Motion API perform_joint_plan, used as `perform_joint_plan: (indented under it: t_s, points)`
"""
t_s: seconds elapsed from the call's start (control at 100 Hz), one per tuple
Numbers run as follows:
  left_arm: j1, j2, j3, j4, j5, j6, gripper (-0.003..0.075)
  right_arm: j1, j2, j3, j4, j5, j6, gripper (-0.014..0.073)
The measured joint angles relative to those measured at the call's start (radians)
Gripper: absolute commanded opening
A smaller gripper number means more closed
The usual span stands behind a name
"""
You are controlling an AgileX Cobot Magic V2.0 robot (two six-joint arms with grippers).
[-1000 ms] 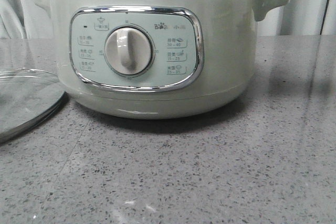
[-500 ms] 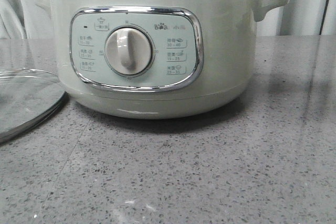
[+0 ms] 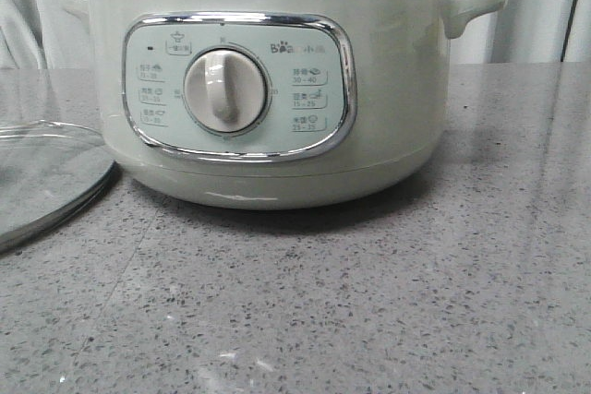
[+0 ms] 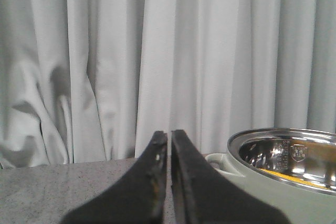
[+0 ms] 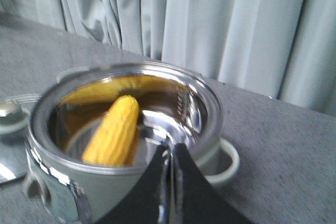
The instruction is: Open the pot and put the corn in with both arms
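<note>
The corn lies inside the open pot, the glass lid flat on the surface beside it, and both tools, left and right, are clenched empty; the right one could clip the pot's rim.

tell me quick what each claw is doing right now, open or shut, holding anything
Left claw: shut, holding nothing.
Right claw: shut, holding nothing; the corn lies in the pot.
</note>
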Motion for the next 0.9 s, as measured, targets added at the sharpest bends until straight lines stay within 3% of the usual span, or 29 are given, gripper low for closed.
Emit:
perform_joint_plan:
  t_s: [0.21,0.42,0.9]
  points:
    - [0.0,-0.102,0.0,0.0,0.141,0.0,-0.002,0.0,-0.123,0.181,-0.049,-0.091,0.0,-0.006]
    - [0.0,-0.102,0.025,-0.007,0.186,0.0,-0.002,0.0,-0.191,0.304,-0.058,-0.162,0.0,-0.0064]
    - [0.0,-0.102,0.026,-0.019,0.186,0.0,-0.002,0.0,-0.193,0.33,-0.06,-0.171,0.0,-0.0064]
